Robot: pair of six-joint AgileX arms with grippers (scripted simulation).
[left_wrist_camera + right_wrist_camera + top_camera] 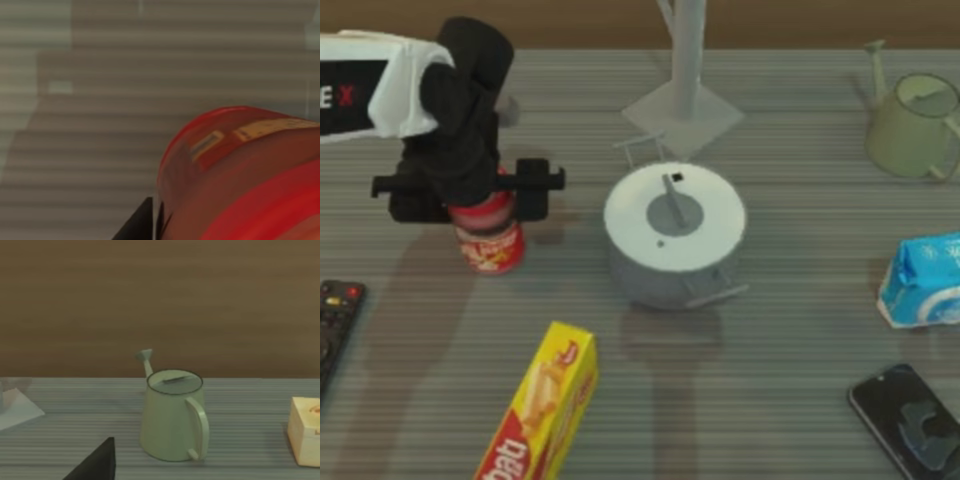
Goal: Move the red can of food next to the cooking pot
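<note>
While clamped by left gripper [470, 190] from above at left-centre of top view, red can of food [490, 238] stands upright, long axis vertical, directly under the fingers. Cooking pot [675, 235] lies to the can's right, well apart, w/ bare table between. Yellow-and-red box [545, 410] sits lower in frame, off the straight path. Likely a rightward carry, stopping short of the pot's handle. Right gripper not seen in top view, idle nr watering can [172, 415].

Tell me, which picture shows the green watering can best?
The right wrist view: the watering can stands whole there, with spout, handle and slotted top in sight. The top view catches it at the table's far right corner, partly cut off. The left wrist view shows none of it.
</note>
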